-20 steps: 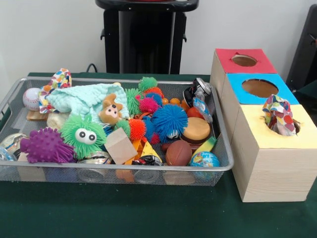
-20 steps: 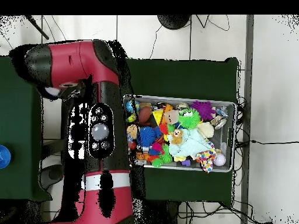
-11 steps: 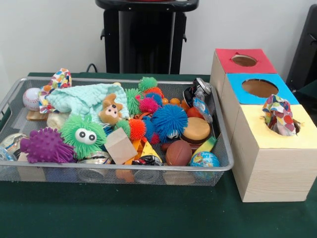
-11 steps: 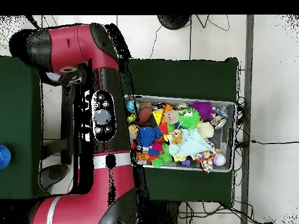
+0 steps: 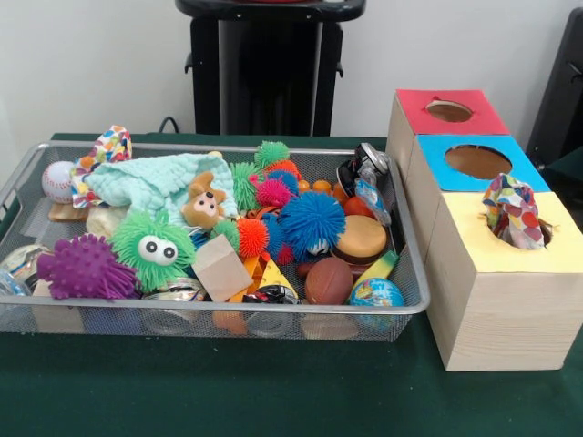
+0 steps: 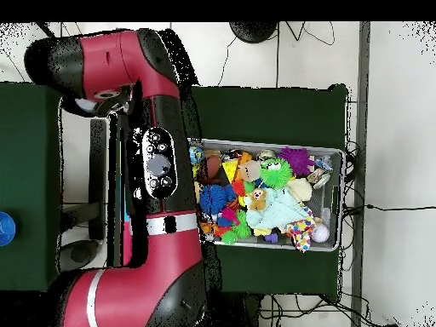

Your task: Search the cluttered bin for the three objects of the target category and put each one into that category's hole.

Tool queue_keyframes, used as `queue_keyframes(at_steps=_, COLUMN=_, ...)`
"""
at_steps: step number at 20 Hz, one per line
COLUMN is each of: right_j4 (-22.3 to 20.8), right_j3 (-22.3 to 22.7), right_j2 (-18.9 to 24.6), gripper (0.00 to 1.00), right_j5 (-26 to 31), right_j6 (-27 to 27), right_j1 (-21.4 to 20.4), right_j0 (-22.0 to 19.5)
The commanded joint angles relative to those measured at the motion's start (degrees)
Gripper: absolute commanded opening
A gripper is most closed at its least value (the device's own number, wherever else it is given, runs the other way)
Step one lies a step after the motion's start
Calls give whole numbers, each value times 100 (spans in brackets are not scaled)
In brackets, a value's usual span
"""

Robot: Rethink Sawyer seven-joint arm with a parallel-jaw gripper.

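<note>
A multicoloured patterned cloth (image 5: 513,211) sticks out of the hole in the yellow-topped box (image 5: 474,246). A second patterned cloth (image 5: 107,150) lies at the back left corner of the wire bin (image 5: 228,312). Beside it spreads a mint-green cloth (image 5: 150,180) with a small bear on it. Overhead, these are the patterned cloth (image 6: 300,232) and the mint cloth (image 6: 281,209). The red and black arm (image 6: 157,170) stretches beside the bin's left end in the overhead view. Only the overhead view shows the gripper.
The bin holds spiky balls, a baseball (image 5: 56,180), a wooden block (image 5: 221,268), cans and small balls. The blue-topped box (image 5: 478,162) and the red-topped box (image 5: 451,111) stand behind the yellow one, their holes unfilled. A blue object (image 6: 5,228) sits at the overhead view's left edge.
In the overhead view the arm has swung right, toward the bin's left end, and more of its red base link shows. Nothing in the front view has moved.
</note>
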Motion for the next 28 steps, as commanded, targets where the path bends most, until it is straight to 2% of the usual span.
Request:
queue_keyframes(at_steps=1, right_j4=53, right_j3=-397, right_j2=-30, gripper=0, right_j5=532, right_j6=-330, right_j1=356, right_j0=-266)
queue_keyframes(at_steps=5, right_j4=209, right_j3=-498, right_j2=-158, gripper=0, right_j5=674, right_j6=-593, right_j1=430, right_j0=-303)
queue_keyframes(at_steps=9, right_j4=478, right_j3=-572, right_j2=-338, gripper=0, right_j5=851, right_j6=-538, right_j1=450, right_j0=-308)
queue_keyframes(at_steps=12, right_j4=573, right_j3=-580, right_j2=-487, gripper=0, right_j5=753, right_j6=-414, right_j1=466, right_j0=-301)
queue_keyframes(at_steps=15, right_j4=704, right_j3=-580, right_j2=-635, gripper=0, right_j5=626, right_j6=-520, right_j1=525, right_j0=-331)
queue_keyframes(at_steps=19, right_j4=1051, right_j3=-703, right_j2=-1005, gripper=0, right_j5=674, right_j6=-839, right_j1=642, right_j0=-426)
queue_keyframes(at_steps=23, right_j4=1408, right_j3=-716, right_j2=-1285, gripper=0, right_j5=388, right_j6=-948, right_j1=789, right_j0=-491)
queue_keyframes(at_steps=26, right_j4=1611, right_j3=-778, right_j2=-1734, gripper=0, right_j5=483, right_j6=-1084, right_j1=899, right_j0=-517)
queue_keyframes(at_steps=28, right_j4=1760, right_j3=-854, right_j2=-2016, gripper=0, right_j5=320, right_j6=-1251, right_j1=976, right_j0=-560)
